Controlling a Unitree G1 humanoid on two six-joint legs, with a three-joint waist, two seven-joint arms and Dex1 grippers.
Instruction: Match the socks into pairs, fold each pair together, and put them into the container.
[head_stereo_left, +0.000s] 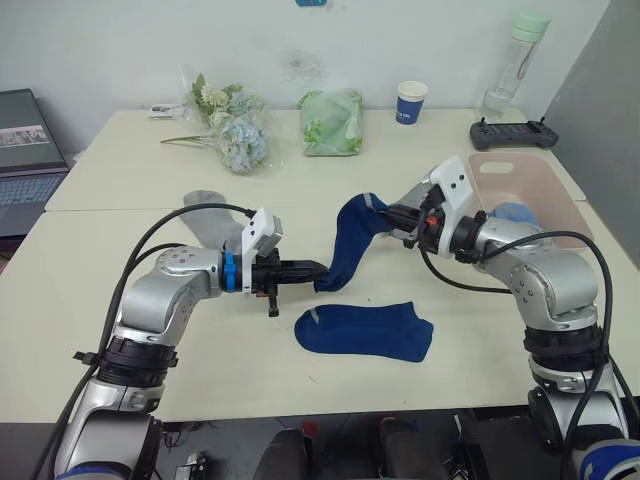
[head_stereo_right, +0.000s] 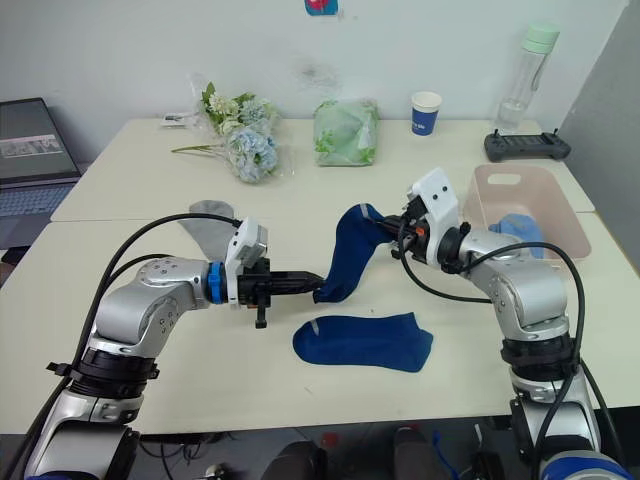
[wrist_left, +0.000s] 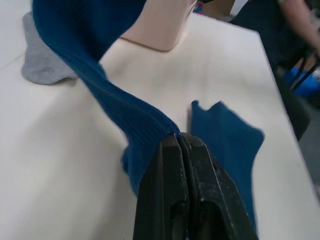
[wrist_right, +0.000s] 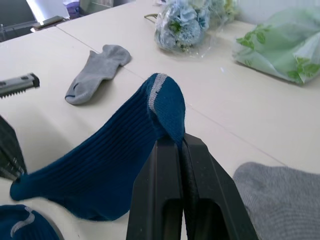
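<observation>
A navy blue sock (head_stereo_left: 352, 240) hangs stretched above the table between both grippers. My left gripper (head_stereo_left: 318, 268) is shut on its lower end. My right gripper (head_stereo_left: 386, 212) is shut on the grey-tipped end (wrist_right: 159, 85), which is held higher. A second navy sock (head_stereo_left: 365, 332) lies flat on the table just in front of them. One grey sock (head_stereo_left: 205, 218) lies behind my left arm, and another grey sock (wrist_right: 280, 200) lies close under my right gripper. The pink container (head_stereo_left: 520, 180) stands at the right behind my right arm, with a light blue sock (head_stereo_left: 515, 213) inside.
Along the back of the table are a bunch of flowers (head_stereo_left: 235, 130), a green wrapped bundle (head_stereo_left: 332, 122), a blue-and-white cup (head_stereo_left: 411, 102), a bottle (head_stereo_left: 515, 60) and a black controller (head_stereo_left: 514, 132). A laptop (head_stereo_left: 25, 160) sits at the far left.
</observation>
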